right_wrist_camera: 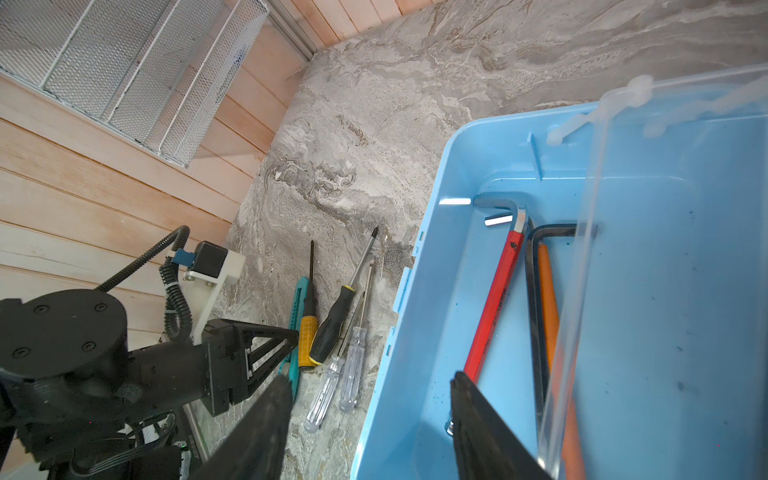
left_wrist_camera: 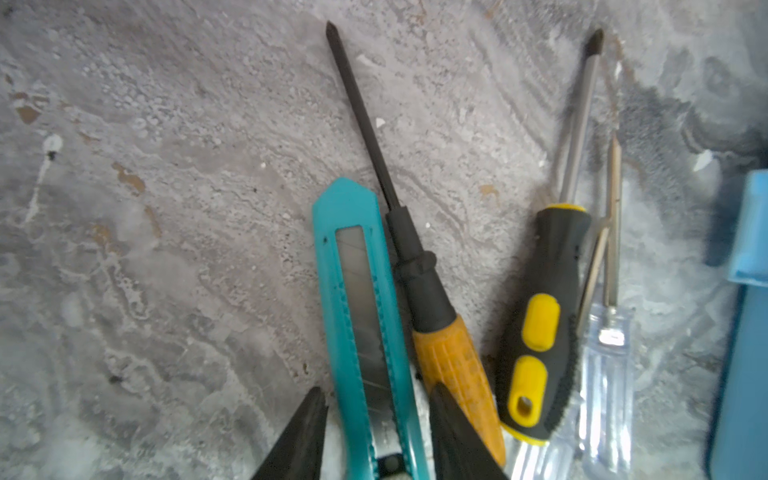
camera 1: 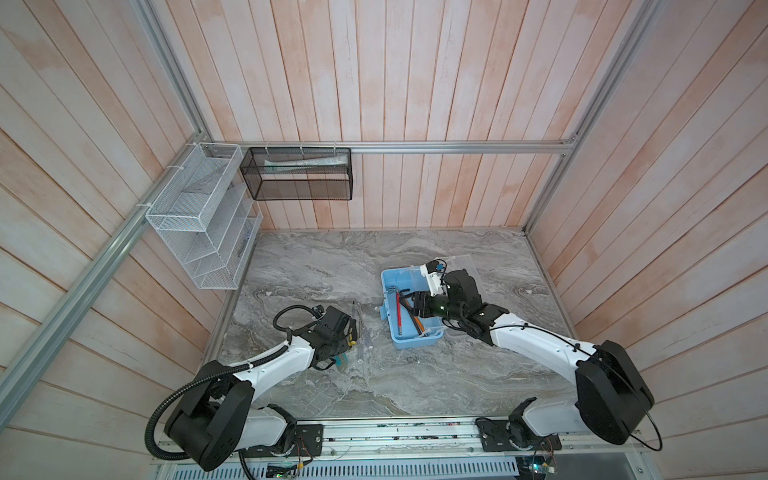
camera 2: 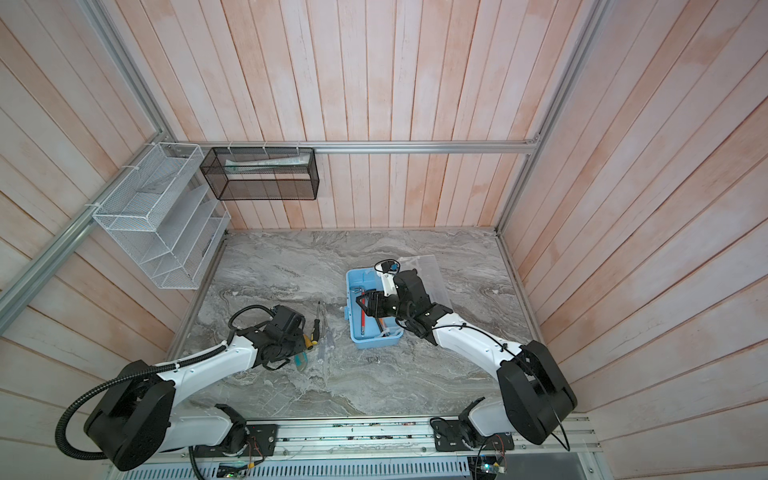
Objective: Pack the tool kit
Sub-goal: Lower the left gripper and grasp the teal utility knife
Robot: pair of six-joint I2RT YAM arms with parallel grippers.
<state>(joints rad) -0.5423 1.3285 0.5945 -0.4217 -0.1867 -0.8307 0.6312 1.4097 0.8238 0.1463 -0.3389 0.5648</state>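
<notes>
Barely visible, the left gripper is straddling the cut-off teal knife, jaws apart, untouching; right gripper is hovering open, empty

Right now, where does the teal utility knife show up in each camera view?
In a top view: teal utility knife, left of the blue box, mostly hidden under the left arm.
In a top view: knife, same place.
Left wrist: straddled by the open left claw.
Right wrist: end of the tool row, farthest from the box.
Shared landmark: the blue box.
</notes>
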